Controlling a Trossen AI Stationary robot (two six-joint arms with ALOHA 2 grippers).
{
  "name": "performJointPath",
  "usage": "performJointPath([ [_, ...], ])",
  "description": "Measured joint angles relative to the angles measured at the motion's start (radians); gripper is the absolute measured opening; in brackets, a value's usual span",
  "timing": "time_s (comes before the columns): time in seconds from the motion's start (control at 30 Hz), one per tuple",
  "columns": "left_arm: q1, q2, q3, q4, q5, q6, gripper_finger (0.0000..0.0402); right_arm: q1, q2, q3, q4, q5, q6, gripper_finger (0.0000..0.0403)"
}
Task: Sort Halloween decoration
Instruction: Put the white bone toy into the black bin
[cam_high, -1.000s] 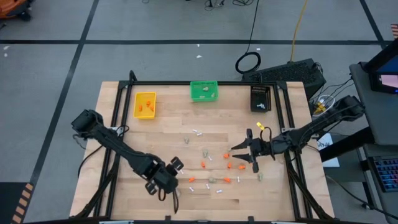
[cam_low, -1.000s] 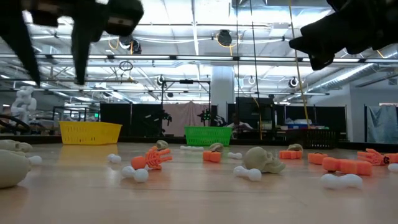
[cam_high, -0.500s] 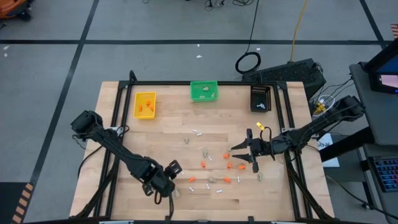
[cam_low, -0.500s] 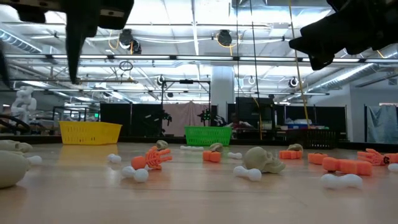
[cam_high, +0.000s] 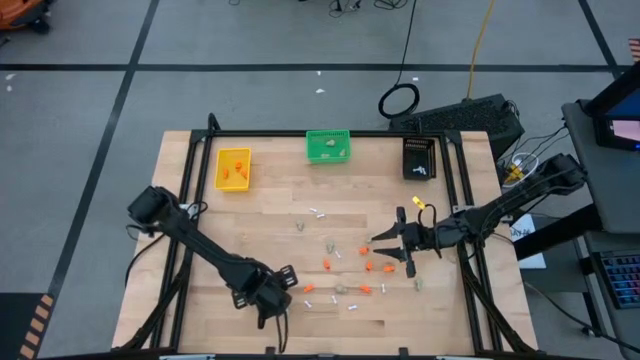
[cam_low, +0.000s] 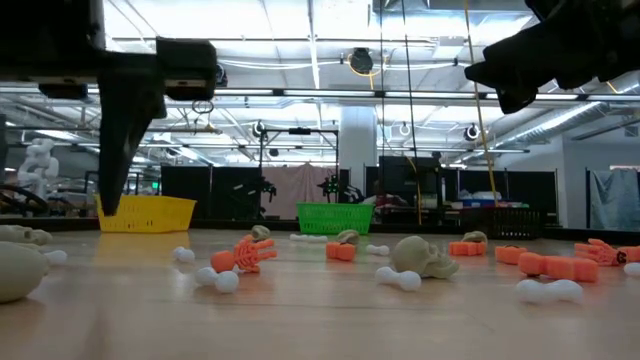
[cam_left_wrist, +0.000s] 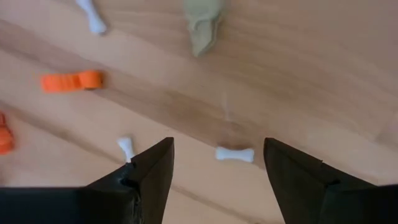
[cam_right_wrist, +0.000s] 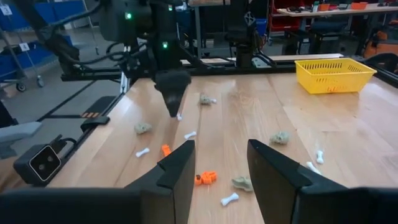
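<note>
Looking down on the pale wooden worktop (cam_high: 200, 220), we see the left tool (cam_high: 277, 318) at the lower centre-left of the high view, its dark fingers (cam_left_wrist: 149, 174) spread wide and empty over a small white plastic bone (cam_left_wrist: 235, 154). The right tool (cam_high: 393, 245) hangs right of centre, fingers parted, gripping nothing. Scattered orange, beige and white Halloween pieces (cam_high: 345, 275) lie between them.

Two dark, slender jointed arms; left arm (cam_high: 195, 240) at lower left, right arm (cam_high: 510, 205) at right, carrying a yellow tag (cam_high: 419, 202). Matte black wedge-shaped fingers (cam_left_wrist: 152, 171).
</note>
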Motion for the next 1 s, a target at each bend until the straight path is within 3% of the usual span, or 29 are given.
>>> performJointPath([
  [1.0, 0.002, 0.067, 0.0, -0.029, -0.02, 0.068, 0.0239, 0.0, 0.0, 0.0, -0.008, -0.001, -0.008, 0.0135],
])
